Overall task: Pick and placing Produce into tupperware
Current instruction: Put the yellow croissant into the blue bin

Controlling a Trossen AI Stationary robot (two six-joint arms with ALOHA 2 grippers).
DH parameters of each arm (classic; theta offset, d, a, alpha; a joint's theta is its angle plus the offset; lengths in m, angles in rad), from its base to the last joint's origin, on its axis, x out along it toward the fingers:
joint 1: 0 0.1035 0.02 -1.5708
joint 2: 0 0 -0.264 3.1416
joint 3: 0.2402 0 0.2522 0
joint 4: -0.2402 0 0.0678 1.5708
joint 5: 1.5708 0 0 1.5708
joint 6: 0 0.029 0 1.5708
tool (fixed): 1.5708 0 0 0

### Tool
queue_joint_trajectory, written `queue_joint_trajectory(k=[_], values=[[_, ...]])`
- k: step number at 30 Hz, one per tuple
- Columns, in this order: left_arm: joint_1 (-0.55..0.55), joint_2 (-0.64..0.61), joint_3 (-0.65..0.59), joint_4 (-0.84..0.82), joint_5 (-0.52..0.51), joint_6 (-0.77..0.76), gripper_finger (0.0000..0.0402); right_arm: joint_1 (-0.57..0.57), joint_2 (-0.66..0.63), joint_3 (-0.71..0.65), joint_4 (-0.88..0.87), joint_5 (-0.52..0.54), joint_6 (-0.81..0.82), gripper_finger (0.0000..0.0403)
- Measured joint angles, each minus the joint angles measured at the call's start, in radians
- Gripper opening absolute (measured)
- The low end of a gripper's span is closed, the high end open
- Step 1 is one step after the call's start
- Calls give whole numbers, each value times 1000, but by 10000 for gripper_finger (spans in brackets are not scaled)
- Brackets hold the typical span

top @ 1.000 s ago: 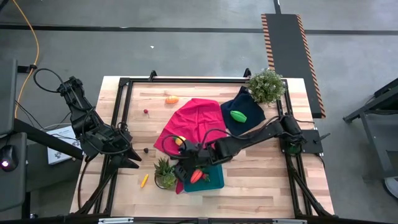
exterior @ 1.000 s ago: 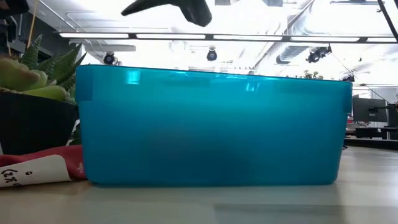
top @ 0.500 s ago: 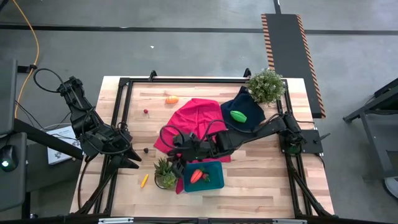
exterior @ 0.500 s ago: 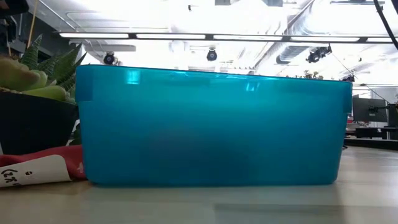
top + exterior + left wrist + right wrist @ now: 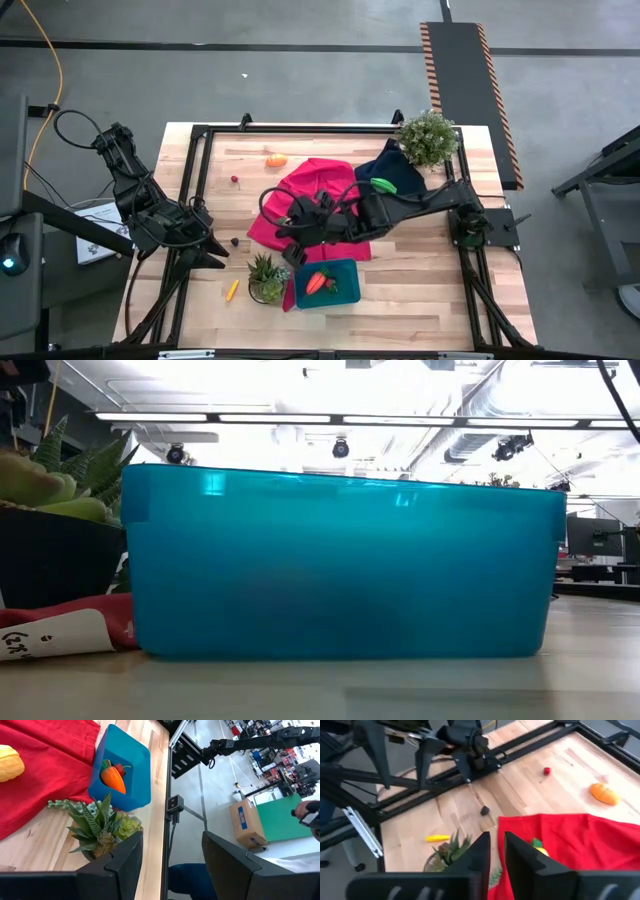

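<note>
1. Over the red cloth, the right gripper hangs with its jaws drawn nearly together and nothing between them — clenched on air, not on produce.
2. Just ahead of it lies a yellow piece on the cloth, probably the next pick, though only its edge shows past the fingers.
3. Near the table's front edge sits the tupperware, and the carrot already lies inside.
4. Still loose: the orange piece, the green oval on the navy cloth, and the thin yellow stick beside the potted plant.
5. To do this step well, spread the jaws before descending, straddle the yellow piece squarely, and avoid pinching a fold of cloth.
6. Well off at the table's side, the left gripper waits — parted and empty.
</note>
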Motion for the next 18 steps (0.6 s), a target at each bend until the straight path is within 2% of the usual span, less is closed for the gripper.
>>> queue_joint_trajectory(k=[6,12,18], values=[[0,0,0,0,-21,0,193,-15,0,26,-56,2,-8,24],[1,-3,0,0,-161,9,193,-31,0,27,-154,2,9,14],[1,-25,0,-33,-245,27,193,-40,0,27,-265,51,26,3]])
